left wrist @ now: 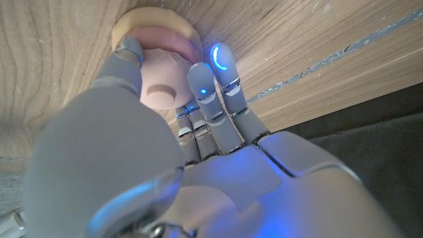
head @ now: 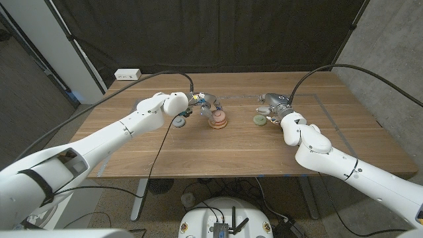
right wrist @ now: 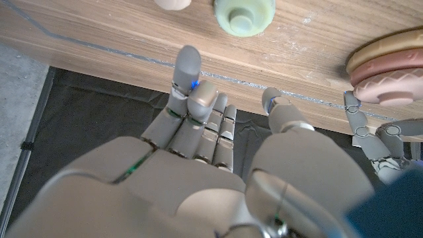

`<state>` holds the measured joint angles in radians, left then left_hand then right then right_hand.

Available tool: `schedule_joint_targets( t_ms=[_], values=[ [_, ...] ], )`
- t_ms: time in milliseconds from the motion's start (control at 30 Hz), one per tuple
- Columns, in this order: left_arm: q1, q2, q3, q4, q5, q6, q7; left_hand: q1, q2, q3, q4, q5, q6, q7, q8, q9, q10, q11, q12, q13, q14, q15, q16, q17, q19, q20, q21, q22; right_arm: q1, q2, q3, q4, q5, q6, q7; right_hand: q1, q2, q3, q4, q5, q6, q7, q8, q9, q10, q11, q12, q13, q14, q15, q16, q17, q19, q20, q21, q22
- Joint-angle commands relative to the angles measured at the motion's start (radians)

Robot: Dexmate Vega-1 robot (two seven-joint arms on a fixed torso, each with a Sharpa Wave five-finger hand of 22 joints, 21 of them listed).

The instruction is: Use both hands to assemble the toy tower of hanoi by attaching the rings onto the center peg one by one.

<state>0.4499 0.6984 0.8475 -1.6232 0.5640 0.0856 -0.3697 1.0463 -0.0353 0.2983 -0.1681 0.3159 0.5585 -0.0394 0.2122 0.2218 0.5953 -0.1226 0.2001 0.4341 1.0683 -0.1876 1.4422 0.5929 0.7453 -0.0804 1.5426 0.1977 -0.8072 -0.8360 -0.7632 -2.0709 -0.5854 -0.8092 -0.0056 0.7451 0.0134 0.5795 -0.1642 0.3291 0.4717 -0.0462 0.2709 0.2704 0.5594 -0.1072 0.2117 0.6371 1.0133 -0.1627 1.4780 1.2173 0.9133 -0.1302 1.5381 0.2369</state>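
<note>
The tower (head: 218, 119) stands near the middle of the bench (head: 231, 155), a short stack of tan and pink rings on its base. In the left wrist view the left hand (head: 203, 102) has its fingers (left wrist: 210, 86) around the top of that stack, where a pale pink faceted knob (left wrist: 165, 82) sits above a tan disc; whether the hand pinches the knob or only touches it I cannot tell.

Just right of the tower lies a green ring (head: 260, 119), loose on the wood. In the right wrist view it is a pale mint disc with a raised round hub, and beside it sits a small cream piece (right wrist: 173, 2), cut off by the picture's edge. A dark teal ring (head: 180, 121) lies on the tower's left, partly under the left arm.

The right hand (head: 272, 104) hovers near the green ring, fingers spread and holding nothing.

Judging by this, the task is partly done: several rings are on, at least the green and teal ones are left.

The rings look smooth, matte, rounded; the bench is grained brown wood with a thin taped line.
</note>
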Motion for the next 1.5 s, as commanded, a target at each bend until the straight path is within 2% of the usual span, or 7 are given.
schedule_joint_targets(
  t_ms=[33,400,700,1067,1267,1500],
  values=[
    [-0.001,-0.002,0.006,0.010,-0.001,-0.005,0.002,0.010,0.006,0.009,0.006,0.008,-0.005,-0.001,-0.003,0.002,0.040,-0.044,0.004,0.015,0.004,-0.031,-0.003,-0.001,0.002,-0.129,0.007,0.003,0.006,0.000,-0.007,0.001,-0.002,-0.003,0.001,-0.001,-0.003,0.006,0.002,0.008,0.010,-0.004,-0.001,0.003,0.008,-0.002,-0.003,0.004,0.003,-0.054,0.005,0.000,0.010,-0.085,0.004,0.002],
    [-0.011,0.000,0.010,0.010,0.003,-0.008,-0.012,-0.008,-0.004,-0.001,0.013,0.005,-0.034,0.008,-0.012,0.001,0.004,-0.035,-0.008,0.012,-0.007,-0.031,-0.014,-0.006,-0.008,-0.126,0.002,0.002,0.004,0.003,-0.006,-0.004,-0.005,-0.017,-0.006,-0.003,-0.002,0.007,0.002,0.009,0.011,-0.004,-0.002,0.003,0.010,0.001,-0.004,0.004,0.008,-0.054,0.009,0.004,0.010,-0.085,0.004,0.002],
    [-0.006,0.009,0.007,-0.008,0.022,0.012,-0.009,-0.049,-0.021,-0.023,0.023,0.000,-0.065,0.012,-0.017,0.000,-0.034,-0.031,-0.014,0.007,-0.017,-0.031,-0.025,-0.026,-0.015,-0.125,-0.005,-0.001,0.004,0.003,-0.008,-0.001,-0.002,-0.014,-0.008,-0.004,-0.002,0.008,0.002,0.009,0.011,-0.003,-0.003,0.003,0.010,0.000,-0.004,0.004,0.006,-0.054,0.008,0.002,0.008,-0.085,0.003,0.001],
    [-0.012,0.016,0.003,-0.004,0.001,-0.002,-0.038,-0.079,-0.034,-0.042,0.023,-0.006,-0.173,0.035,-0.032,-0.005,-0.153,0.014,-0.025,0.001,-0.058,-0.031,-0.054,-0.067,-0.067,-0.123,-0.025,-0.004,0.004,0.006,-0.008,-0.001,0.001,-0.016,-0.015,-0.006,-0.002,0.009,0.002,0.010,0.010,-0.003,-0.003,0.003,0.010,0.000,-0.005,0.004,0.005,-0.054,0.008,0.001,0.009,-0.085,0.004,0.001],
    [-0.004,0.022,-0.006,-0.014,0.000,-0.001,-0.025,-0.086,-0.036,-0.047,0.022,-0.007,-0.222,0.043,-0.034,-0.007,-0.202,0.027,-0.026,-0.002,-0.077,-0.031,-0.059,-0.073,-0.082,-0.123,-0.029,-0.003,0.004,0.005,-0.010,-0.004,0.002,-0.020,-0.013,-0.006,-0.002,0.009,0.002,0.010,0.010,-0.005,-0.004,0.003,0.010,0.000,-0.005,0.004,0.007,-0.054,0.010,0.003,0.011,-0.085,0.005,0.002],
    [-0.001,0.025,-0.009,-0.017,-0.008,-0.001,-0.035,-0.090,-0.038,-0.050,0.022,-0.007,-0.246,0.045,-0.032,-0.008,-0.225,0.030,-0.022,-0.003,-0.090,-0.031,-0.061,-0.075,-0.088,-0.122,-0.030,-0.003,0.005,0.004,-0.012,-0.006,0.000,-0.023,-0.012,-0.008,-0.002,0.010,0.002,0.011,0.010,-0.004,-0.004,0.003,0.011,0.000,-0.005,0.004,0.009,-0.054,0.013,0.005,0.011,-0.085,0.005,0.003]
  ],
)
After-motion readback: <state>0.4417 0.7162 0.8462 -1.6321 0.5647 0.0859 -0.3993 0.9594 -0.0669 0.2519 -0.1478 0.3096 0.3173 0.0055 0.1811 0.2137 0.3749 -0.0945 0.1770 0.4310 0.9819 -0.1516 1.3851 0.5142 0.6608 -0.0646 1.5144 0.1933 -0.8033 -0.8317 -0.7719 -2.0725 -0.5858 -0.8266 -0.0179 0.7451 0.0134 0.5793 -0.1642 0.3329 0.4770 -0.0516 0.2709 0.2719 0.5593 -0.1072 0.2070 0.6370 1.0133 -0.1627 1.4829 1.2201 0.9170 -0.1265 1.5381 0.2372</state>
